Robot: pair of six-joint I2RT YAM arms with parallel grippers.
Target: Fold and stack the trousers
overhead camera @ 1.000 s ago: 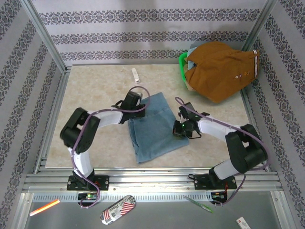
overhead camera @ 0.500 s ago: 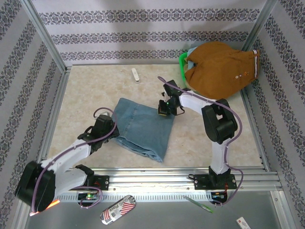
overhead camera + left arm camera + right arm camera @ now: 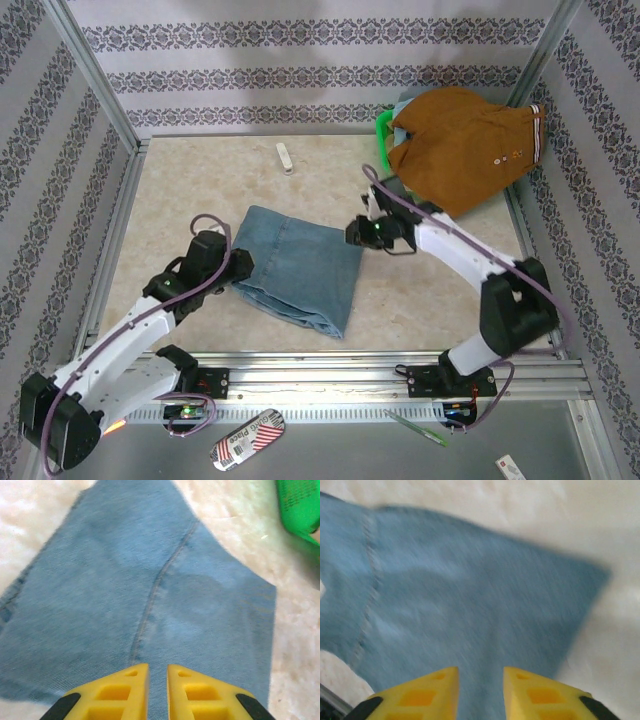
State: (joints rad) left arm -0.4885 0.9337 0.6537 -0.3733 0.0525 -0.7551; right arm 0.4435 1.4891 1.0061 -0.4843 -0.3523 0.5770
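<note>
trousers [image 3: 300, 265] lie folded on table [image 3: 200, 190]; left gripper [image 3: 157, 675] barely parted, right gripper [image 3: 480, 680] open

trousers [image 3: 300, 268]: matt faded denim cloth | table [image 3: 200, 190]: smooth pale stone-look | basket [image 3: 382, 135]: glossy green plastic

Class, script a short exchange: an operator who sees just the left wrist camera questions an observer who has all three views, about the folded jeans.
Operator: Where is the other arm?
Observer: The right arm reaches to the far right corner of the jeans.
Operator: What is in that green basket at my frame's edge?
Observer: A brown garment is draped over it.
</note>
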